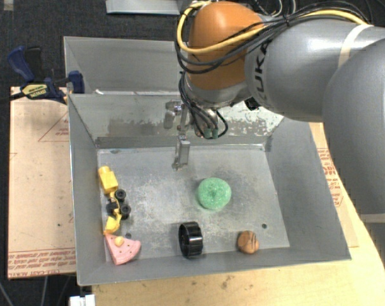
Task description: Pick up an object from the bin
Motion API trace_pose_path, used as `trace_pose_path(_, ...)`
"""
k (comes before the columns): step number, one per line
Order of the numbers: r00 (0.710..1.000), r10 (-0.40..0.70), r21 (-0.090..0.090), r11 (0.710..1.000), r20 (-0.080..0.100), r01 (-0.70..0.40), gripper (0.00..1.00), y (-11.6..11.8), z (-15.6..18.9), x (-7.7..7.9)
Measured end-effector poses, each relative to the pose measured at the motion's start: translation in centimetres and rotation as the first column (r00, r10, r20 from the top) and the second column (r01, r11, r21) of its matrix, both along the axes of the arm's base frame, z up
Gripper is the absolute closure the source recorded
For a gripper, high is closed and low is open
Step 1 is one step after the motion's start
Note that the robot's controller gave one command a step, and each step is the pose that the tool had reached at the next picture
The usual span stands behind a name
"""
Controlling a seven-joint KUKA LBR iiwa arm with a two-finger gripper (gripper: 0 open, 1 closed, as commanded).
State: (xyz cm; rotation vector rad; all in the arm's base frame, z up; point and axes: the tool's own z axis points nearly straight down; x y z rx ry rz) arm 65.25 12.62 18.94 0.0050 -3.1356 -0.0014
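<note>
My gripper hangs over the back middle of the bin, above bare floor. Nothing shows in it. The nearest thing is a green round foam disc, lying flat a little in front of it and to the right. Nearer the front wall a black short cylinder stands on its edge. A small brown nut-shaped lump sits to the right of that cylinder.
Along the left wall lies a yellow toy vehicle with black wheels, and a pink cheese-like wedge fills the front left corner. The arm with its orange cover and cables reaches in from the upper right.
</note>
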Motion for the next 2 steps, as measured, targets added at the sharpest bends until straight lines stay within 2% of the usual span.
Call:
trace_pose_path(1, 1.000, -0.002, 0.001, 1.000, 0.008, 0.002, 0.00, 0.0, 0.5, 0.2)
trace_pose_path(2, 1.000, -0.004, -0.002, 1.000, -0.006, 0.004, 0.00, -1.4, 5.0, -5.1)
